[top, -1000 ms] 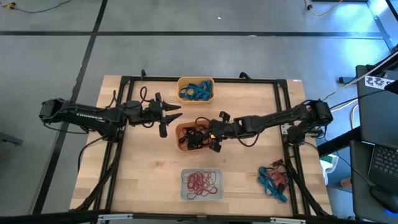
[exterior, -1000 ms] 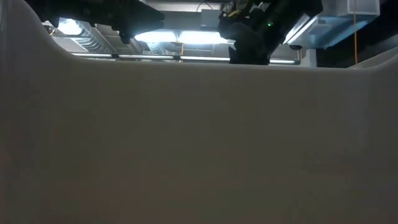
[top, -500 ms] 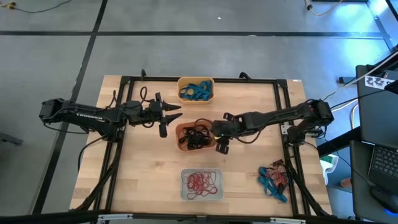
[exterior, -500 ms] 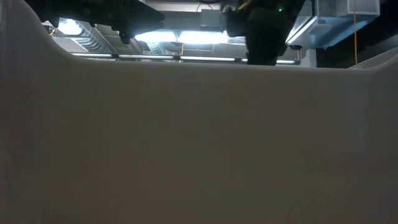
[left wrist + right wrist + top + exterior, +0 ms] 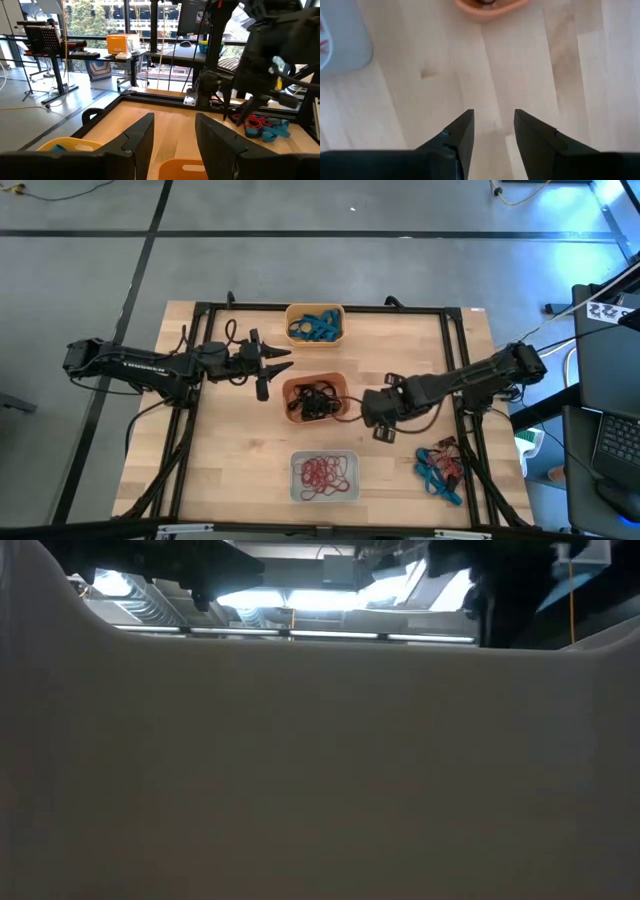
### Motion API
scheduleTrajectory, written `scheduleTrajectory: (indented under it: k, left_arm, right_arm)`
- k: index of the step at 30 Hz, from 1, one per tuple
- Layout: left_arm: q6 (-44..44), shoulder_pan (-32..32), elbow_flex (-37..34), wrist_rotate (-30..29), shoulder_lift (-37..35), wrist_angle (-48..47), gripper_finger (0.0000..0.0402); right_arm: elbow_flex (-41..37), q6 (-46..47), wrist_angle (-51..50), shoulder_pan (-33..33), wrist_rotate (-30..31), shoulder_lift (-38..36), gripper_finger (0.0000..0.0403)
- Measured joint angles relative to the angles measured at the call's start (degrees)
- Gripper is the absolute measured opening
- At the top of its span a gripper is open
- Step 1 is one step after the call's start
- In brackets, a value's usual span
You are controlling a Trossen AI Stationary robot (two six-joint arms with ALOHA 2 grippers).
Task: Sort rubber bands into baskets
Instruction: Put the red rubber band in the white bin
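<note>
Right gripper (image 5: 372, 418) beside red-orange basket (image 5: 315, 400), fingers apart, empty.
We see the basket's long axis running left-right; left gripper (image 5: 275, 366) waits open, far-left of it.

Lab: concrete floor (image 5: 300, 260), framed wooden table (image 5: 240, 450), equipment-laden desks (image 5: 120, 52).

my table (image 5: 240, 460): pale wood | black frame (image 5: 330, 308) along my tabletop's edges | laptop (image 5: 618, 442) past its right edge
</note>
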Motion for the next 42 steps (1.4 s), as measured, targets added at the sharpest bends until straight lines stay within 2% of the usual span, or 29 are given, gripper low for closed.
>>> scheduleTrajectory:
  k: [7,14,26,32,36,42]
  left_arm:
    - [-0.50,0.00,0.00,0.00,0.00,0.00,0.0141]
    - [0.05,0.00,0.00,0.01,0.02,0.02,0.0141]
    - [2.27,0.04,0.00,0.00,0.02,0.46,0.0141]
    - [2.27,0.04,0.00,0.00,0.02,0.50,0.0141]
    - [2.24,0.04,0.02,0.00,0.02,0.98,0.0141]
    - [2.22,0.04,0.00,0.00,0.02,2.21,0.0141]
  right_arm:
    - [0.00,4.99,-5.45,4.98,0.18,-1.84,0.0130]
    - [0.00,14.02,-12.85,10.96,-3.74,-4.09,0.0122]
    - [-0.52,26.34,-13.66,21.48,-5.39,-6.17,0.0096]
    - [-6.91,37.17,-10.72,26.71,-11.13,-7.70,0.0085]
    - [-12.54,43.44,-5.52,30.58,-11.44,-10.91,0.0079]
    - [-19.60,46.13,-0.63,36.14,-12.64,-12.98,0.0074]
